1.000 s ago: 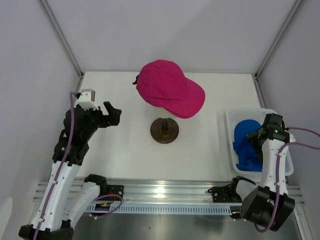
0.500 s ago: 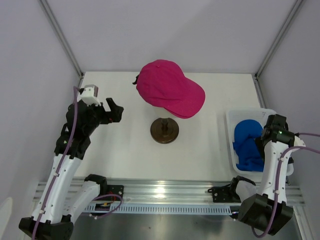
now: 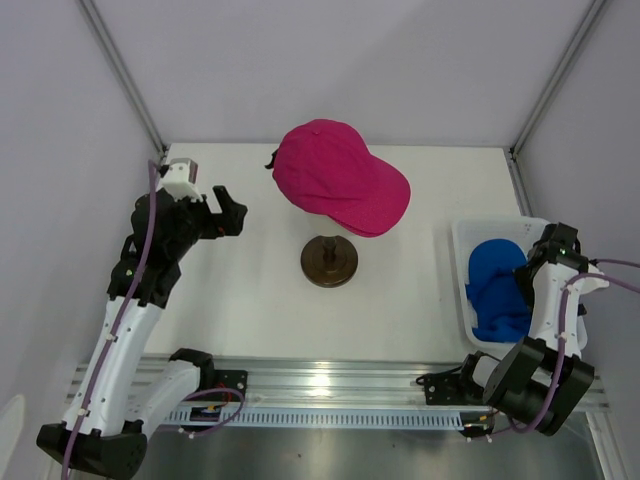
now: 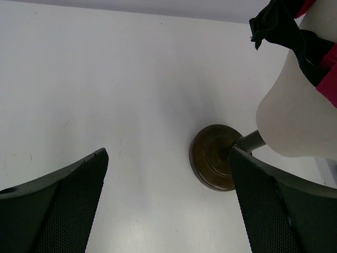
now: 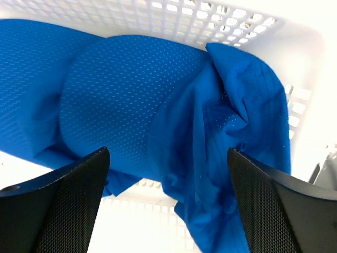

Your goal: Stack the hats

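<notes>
Blue caps (image 5: 105,89) crumpled in white basket (image 5: 210,21), right claw (image 5: 167,153) spread over them; we see left claw (image 4: 168,152) spread near magenta cap (image 3: 335,180) on mannequin head (image 4: 295,116).

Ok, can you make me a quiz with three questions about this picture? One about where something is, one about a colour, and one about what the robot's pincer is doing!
1. Where are the blue hats?
A) on the floor
B) in the white basket
C) in a red box

2. What colour is the hat on the mannequin head?
A) green
B) yellow
C) pink

3. How is the right pincer?
A) open
B) shut on a hat
C) shut on a spoon

Answers:
1 B: the blue fabric lies inside the basket's white lattice walls.
2 C: the pink hat sits over the cream head.
3 A: its jaws stand wide apart above the blue hats, gripping nothing.
</notes>
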Action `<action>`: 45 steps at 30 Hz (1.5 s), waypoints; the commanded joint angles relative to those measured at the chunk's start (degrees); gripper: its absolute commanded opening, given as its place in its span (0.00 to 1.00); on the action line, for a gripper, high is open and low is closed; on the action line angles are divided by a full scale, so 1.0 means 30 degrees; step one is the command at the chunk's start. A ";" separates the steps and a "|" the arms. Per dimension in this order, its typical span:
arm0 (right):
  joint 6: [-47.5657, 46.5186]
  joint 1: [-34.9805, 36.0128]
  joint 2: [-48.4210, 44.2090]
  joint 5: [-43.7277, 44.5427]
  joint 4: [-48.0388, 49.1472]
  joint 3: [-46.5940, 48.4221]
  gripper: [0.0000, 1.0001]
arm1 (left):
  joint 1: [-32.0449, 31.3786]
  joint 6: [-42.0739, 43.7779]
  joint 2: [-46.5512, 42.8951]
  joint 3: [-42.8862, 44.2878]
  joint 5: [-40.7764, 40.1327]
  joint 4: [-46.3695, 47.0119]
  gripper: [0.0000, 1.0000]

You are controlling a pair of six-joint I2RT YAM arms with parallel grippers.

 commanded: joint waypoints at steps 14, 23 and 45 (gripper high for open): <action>0.1724 -0.0543 -0.0738 -0.2217 0.0439 -0.2754 0.02 | 0.0110 0.0762 0.0514 0.1557 -0.0537 -0.0440 0.99; -0.0699 0.0627 -0.2493 -0.4373 -0.0916 0.4357 0.00 | 0.0110 0.0735 -0.0043 0.2052 -0.0567 -0.0556 0.99; -0.1296 0.4552 0.3564 -1.7955 0.6953 1.9877 0.00 | -0.5593 -0.1785 0.3734 1.1924 0.3625 -0.1350 0.98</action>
